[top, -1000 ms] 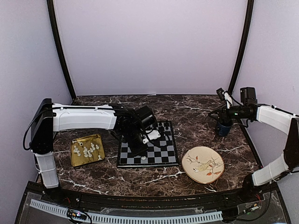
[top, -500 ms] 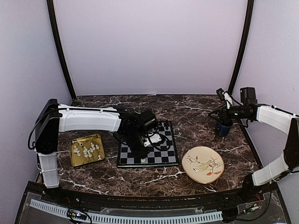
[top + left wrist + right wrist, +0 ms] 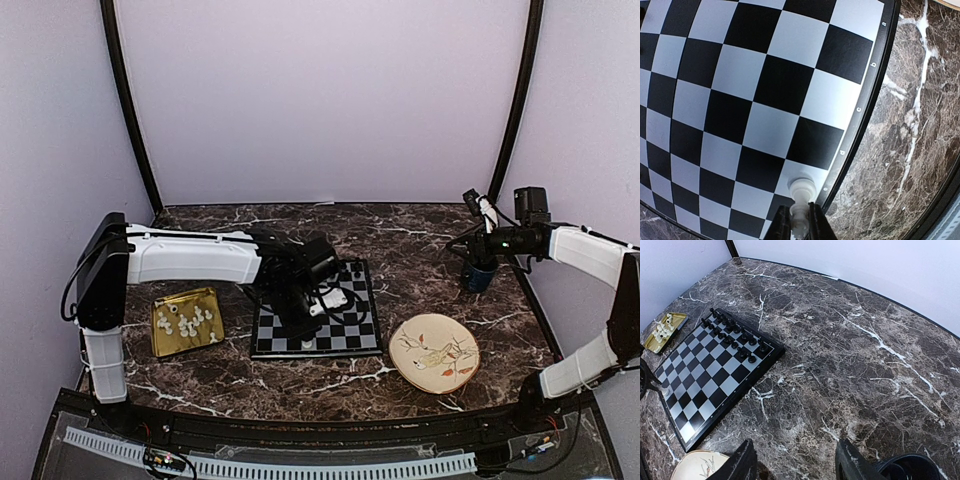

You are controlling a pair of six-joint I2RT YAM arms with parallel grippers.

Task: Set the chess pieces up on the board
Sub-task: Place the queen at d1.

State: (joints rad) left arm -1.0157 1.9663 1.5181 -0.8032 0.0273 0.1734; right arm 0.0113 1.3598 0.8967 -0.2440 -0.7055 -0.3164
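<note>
Presently the left gripper (image 3: 799, 216) pinches a white chess piece (image 3: 801, 190) on the board (image 3: 765, 100); the right gripper (image 3: 795, 460) gapes.

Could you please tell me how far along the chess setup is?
Done: black chessmen stand in two rows along the far side of the board. In hand: the left gripper is shut on one white piece at its near edge. Left: the other white pieces lie in the gold tray.
</note>
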